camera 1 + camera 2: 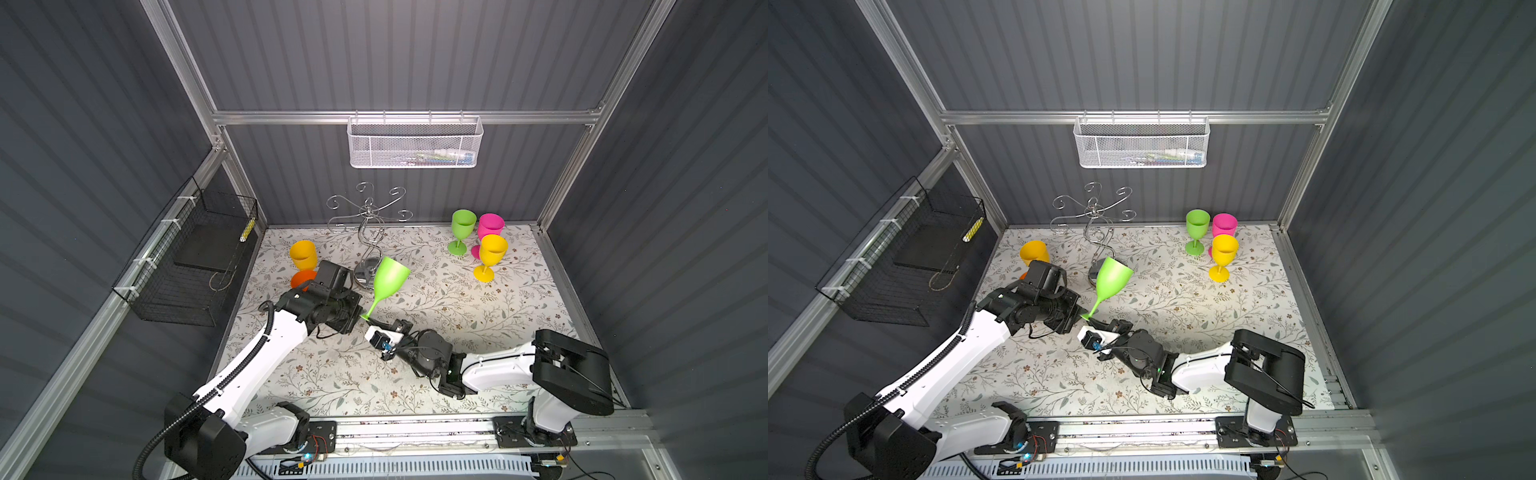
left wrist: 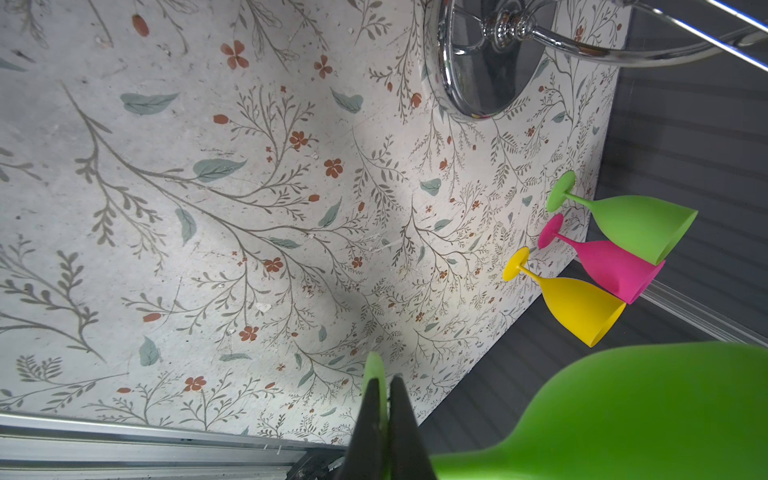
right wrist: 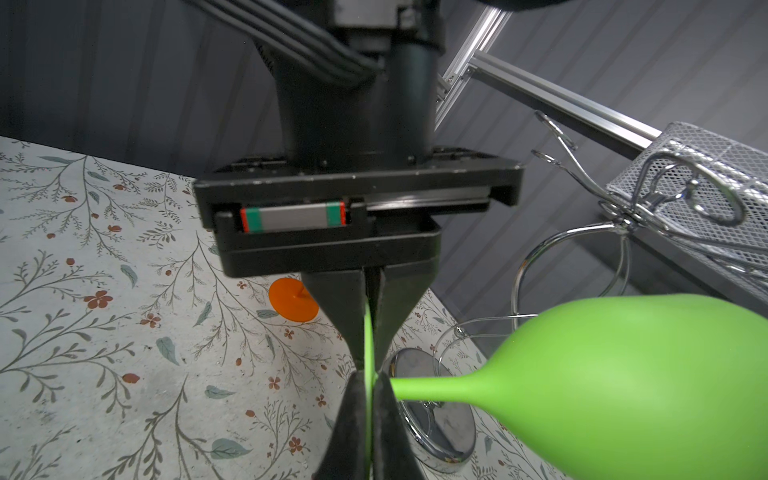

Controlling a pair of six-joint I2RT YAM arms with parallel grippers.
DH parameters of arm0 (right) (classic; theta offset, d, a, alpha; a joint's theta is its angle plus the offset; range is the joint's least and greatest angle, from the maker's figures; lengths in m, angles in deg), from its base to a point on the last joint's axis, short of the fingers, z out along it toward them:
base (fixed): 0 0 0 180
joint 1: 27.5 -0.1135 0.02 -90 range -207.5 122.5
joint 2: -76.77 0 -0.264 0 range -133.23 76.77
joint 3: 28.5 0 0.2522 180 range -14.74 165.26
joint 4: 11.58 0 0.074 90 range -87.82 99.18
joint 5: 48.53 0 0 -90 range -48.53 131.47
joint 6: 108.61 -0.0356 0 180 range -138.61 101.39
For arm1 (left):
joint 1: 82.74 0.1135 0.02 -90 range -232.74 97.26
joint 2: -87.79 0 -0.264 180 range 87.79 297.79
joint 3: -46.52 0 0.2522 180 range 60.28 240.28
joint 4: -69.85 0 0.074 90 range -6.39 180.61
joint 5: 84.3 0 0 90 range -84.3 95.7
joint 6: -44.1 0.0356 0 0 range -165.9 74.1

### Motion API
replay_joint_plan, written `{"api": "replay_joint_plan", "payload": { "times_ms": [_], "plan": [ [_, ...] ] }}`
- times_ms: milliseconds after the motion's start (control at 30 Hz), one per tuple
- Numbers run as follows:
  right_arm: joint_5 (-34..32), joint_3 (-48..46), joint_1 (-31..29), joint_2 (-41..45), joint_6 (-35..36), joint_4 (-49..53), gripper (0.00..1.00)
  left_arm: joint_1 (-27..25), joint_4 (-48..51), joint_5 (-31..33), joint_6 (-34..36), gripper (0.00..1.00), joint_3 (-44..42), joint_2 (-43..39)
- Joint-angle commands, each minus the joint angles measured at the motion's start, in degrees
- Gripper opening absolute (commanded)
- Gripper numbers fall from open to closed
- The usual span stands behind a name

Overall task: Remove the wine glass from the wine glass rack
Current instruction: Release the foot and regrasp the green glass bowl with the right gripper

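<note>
- The lime-green plastic wine glass [image 1: 390, 277] is off the tall chrome wire rack [image 1: 362, 272]. It hangs in the air just in front of the rack's shiny disc base, tilted, with the bowl up and the foot down.
- The left gripper [image 2: 384, 399] is clamped on the edge of the glass's thin foot, and the right gripper [image 3: 368, 399] pinches the same foot from the opposite side. Two grips on one disc look to me like a handover between the arms.
- In both top views the rack's curled arms carry nothing.
- Three upright plastic goblets, green [image 1: 462, 230], pink [image 1: 490, 226] and yellow [image 1: 492, 253], stand clustered well apart from the rack, probably parked clear of the work.
- The wrist views show the foot only edge-on and cut off the bowl's mouth.
- In the top views the two sets of fingertips crowd together and are hard to separate.
- An orange disc [image 1: 302, 279] lies partly behind the left arm. I cannot tell whether it belongs to the amber-yellow cup [image 1: 303, 254] beside it.
</note>
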Motion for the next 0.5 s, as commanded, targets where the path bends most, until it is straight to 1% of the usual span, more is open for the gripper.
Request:
{"api": "replay_joint_plan", "payload": {
  "times_ms": [0, 133, 200, 267, 367, 467],
  "plan": [
    [0.09, 0.61, 0.0, 1.01, -1.45, -0.84, 0.07, -0.43, 0.45, 0.34, 1.44, 0.0, -1.58, -0.44],
    [-0.67, -0.99, 0.02, 4.29, -3.14, 1.8, 0.25, -0.41, -0.9, 0.46, 1.15, 0.0, -2.42, -0.44],
    [-0.92, -2.21, 0.03, 6.97, -4.25, 4.67, 0.4, -0.41, -1.02, 0.95, 1.26, 0.0, -2.59, -0.35],
    [-1.05, -3.41, 0.06, 9.87, -5.21, 8.32, 0.52, -0.41, -1.23, 1.75, 1.38, 0.0, -2.78, -0.56],
    [-1.87, -4.23, 0.44, 15.27, -8.01, 16.63, 0.62, -0.41, -3.33, 2.53, 1.99, 0.0, -3.73, -0.86],
    [-1.54, -4.16, 1.71, 21.75, -12.21, 25.76, 0.65, -0.4, -4.35, 3.06, 3.23, 0.0, -4.21, -0.57]
  ]
}}
